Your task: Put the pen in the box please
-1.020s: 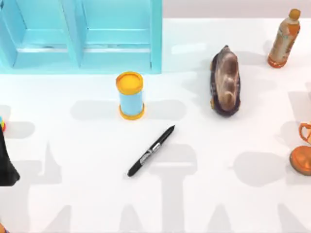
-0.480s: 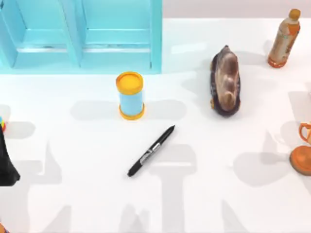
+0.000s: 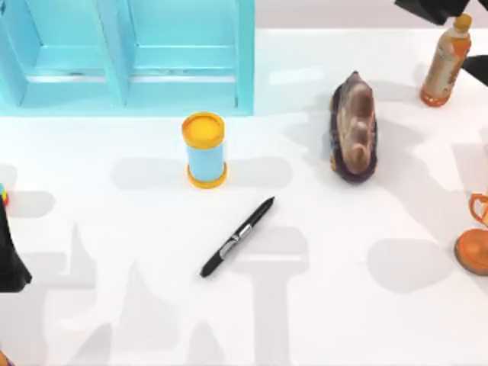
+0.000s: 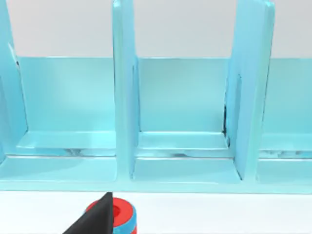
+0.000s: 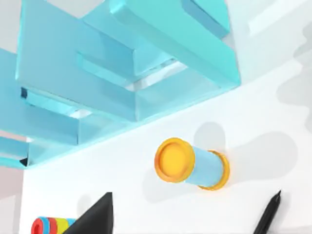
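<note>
Pen (image 3: 238, 237): lies diagonally mid-counter (image 3: 343, 305), untouched. Box (image 3: 130, 57): far-left corner. Left gripper (image 3: 11, 259): left edge, grip state indiscernible. Right gripper (image 3: 431, 8): far-right corner, grip state indiscernible.

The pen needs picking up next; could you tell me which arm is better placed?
Probably right. The pen lies slightly left of centre and the box stands rear left; the left arm is at that edge, but the right arm is already moving in from the far-right rear corner, with the pen in its wrist view.
</note>
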